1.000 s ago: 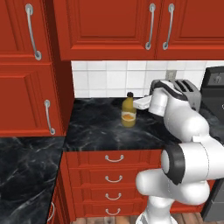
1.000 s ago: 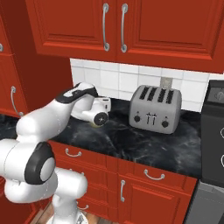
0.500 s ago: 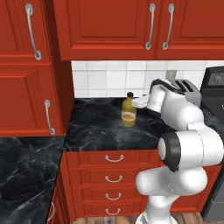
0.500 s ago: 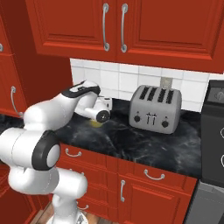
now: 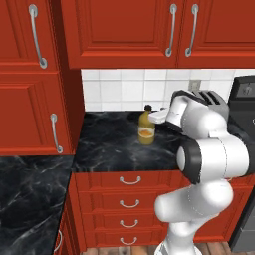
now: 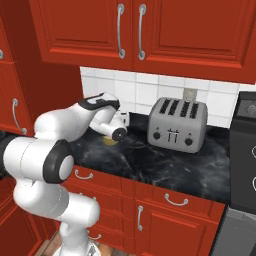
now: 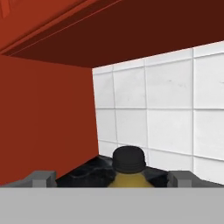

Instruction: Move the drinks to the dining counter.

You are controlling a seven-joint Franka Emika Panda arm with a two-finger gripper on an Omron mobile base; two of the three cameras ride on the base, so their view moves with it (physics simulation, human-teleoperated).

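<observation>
The juice bottle stands upright on the black counter, near the tiled wall. The gripper is spread, one finger tip on each side of the dark cap, not touching it. In the right base view the arm hides most of the bottle; the toaster stands well apart. Whether the fingers reach the bottle's body, I cannot tell.

Arm's reaching far across toward the back wall, elbow bent, wrist level; the gripper sits wide open, fingers spread well apart.
</observation>
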